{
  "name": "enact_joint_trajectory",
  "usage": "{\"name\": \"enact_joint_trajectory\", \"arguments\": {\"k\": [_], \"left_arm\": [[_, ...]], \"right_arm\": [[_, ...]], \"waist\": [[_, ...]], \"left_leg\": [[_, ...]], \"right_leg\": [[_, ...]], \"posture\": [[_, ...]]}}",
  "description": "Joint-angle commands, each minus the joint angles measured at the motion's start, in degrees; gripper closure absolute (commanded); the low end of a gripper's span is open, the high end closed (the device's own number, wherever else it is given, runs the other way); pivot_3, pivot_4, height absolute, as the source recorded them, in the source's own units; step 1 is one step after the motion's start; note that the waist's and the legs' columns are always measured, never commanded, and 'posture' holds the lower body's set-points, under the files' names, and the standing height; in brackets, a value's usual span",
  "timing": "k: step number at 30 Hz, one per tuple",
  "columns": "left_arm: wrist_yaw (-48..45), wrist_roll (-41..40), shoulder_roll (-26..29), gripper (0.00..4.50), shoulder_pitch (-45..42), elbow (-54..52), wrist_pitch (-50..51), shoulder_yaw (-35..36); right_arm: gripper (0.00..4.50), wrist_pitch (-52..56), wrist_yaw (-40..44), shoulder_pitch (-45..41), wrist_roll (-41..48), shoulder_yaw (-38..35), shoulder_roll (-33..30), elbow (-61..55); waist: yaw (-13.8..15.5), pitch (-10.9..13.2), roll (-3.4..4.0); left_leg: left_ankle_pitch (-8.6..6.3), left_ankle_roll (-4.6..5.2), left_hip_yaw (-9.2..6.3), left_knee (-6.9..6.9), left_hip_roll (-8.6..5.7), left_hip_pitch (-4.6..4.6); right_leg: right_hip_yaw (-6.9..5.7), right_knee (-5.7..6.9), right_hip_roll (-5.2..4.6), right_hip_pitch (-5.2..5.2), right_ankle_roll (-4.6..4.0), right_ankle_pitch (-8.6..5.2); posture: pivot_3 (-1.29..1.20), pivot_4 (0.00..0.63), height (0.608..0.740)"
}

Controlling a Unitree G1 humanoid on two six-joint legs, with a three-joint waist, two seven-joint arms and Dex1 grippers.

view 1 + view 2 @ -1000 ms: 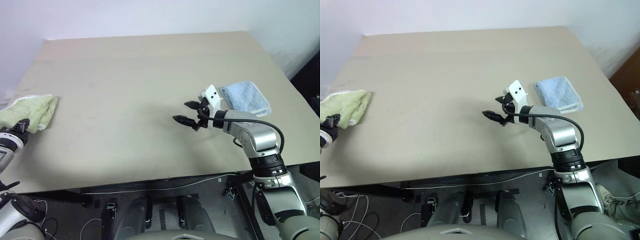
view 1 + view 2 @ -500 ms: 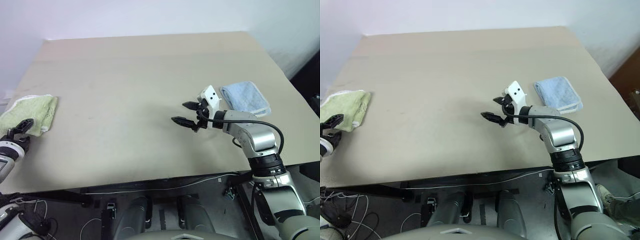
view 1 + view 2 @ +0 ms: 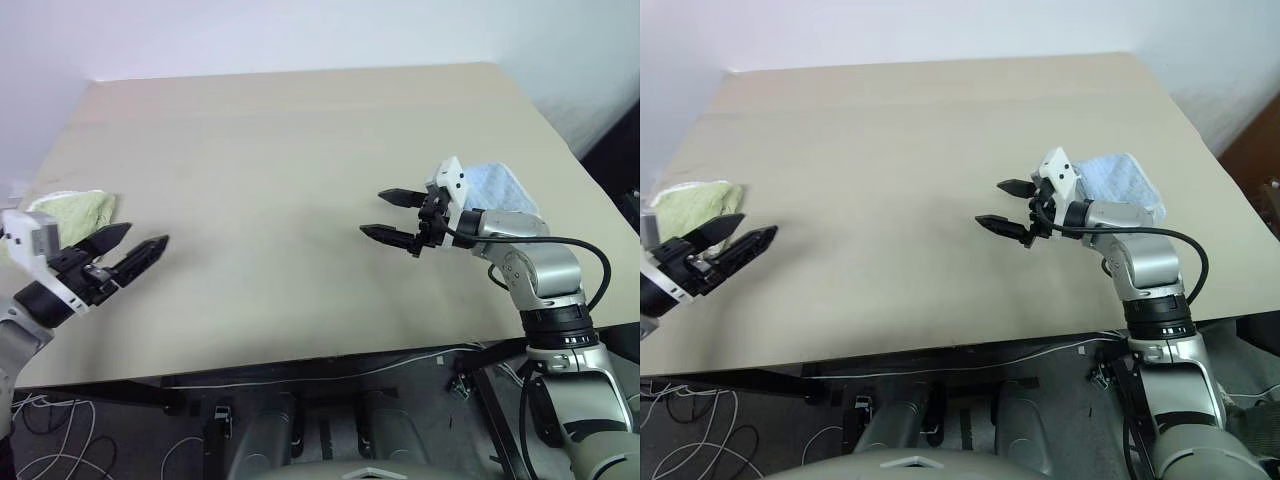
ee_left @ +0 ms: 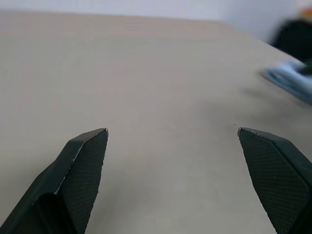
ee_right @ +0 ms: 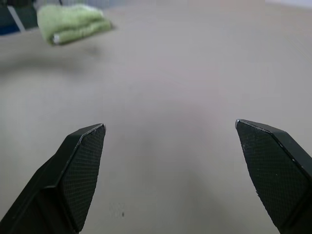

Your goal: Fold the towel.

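Note:
The towel (image 3: 78, 211) lies folded in a thick light-green bundle at the table's left edge, and it also shows far off in the right wrist view as the towel (image 5: 73, 22). My left gripper (image 3: 147, 238) hovers open just right of it and apart from it, pointing toward the table's middle, with nothing between its fingers (image 4: 85, 161). My right gripper (image 3: 374, 212) stands open above the table right of centre, pointing left toward the towel, and holds nothing.
A small light-blue folded cloth (image 3: 503, 188) lies at the right side of the beige table (image 3: 260, 130), partly behind my right wrist. The table's front edge runs well below both grippers.
My left gripper has come off the towel's near edge, opened wide and swung right and up over the table. My right gripper has shifted slightly right and up.

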Motion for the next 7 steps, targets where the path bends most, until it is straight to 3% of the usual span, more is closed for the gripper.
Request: {"name": "enact_joint_trajectory", "arguments": {"k": [1,7], "left_arm": [[-5.2,4.9,-0.7,0.02,-1.7,-1.4,-8.3,-6.0],[-13.1,8.3,-3.4,0.02,-1.5,0.2,-17.2,-13.4]], "right_arm": [[0.00,-1.2,1.3,0.3,2.4,-1.8,0.8,-0.6],[0.00,-1.7,2.2,0.8,2.6,-1.5,0.4,-0.1]], "waist": [[0.1,0.0,0.03],[0.1,0.0,0.04]], "left_leg": [[0.00,0.00,0.02,0.00,0.00,0.00],[0.00,0.02,0.02,0.01,0.00,-0.02]], "right_leg": [[0.01,-0.01,0.00,0.01,0.00,0.00],[0.00,-0.03,0.00,0.00,0.02,0.01]], "posture": [[0.00,0.150,0.740],[0.00,0.150,0.740]]}}
